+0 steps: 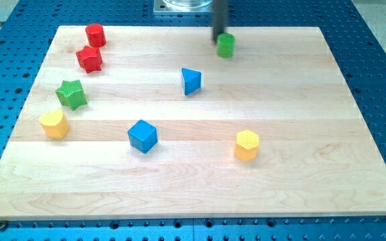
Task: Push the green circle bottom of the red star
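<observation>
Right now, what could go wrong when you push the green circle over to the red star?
My tip sits just above-left of the green circle, so a push might send it toward the view's bottom-right, away from the red star. On the way left, the circle could bump the blue triangle. Near the star, the green star crowds the spot.

single high view, angled down

one camera looks down from beyond the view's bottom edge of the wooden table (193, 194), facing the view's top, far enough back to take in nearly all of it.
</observation>
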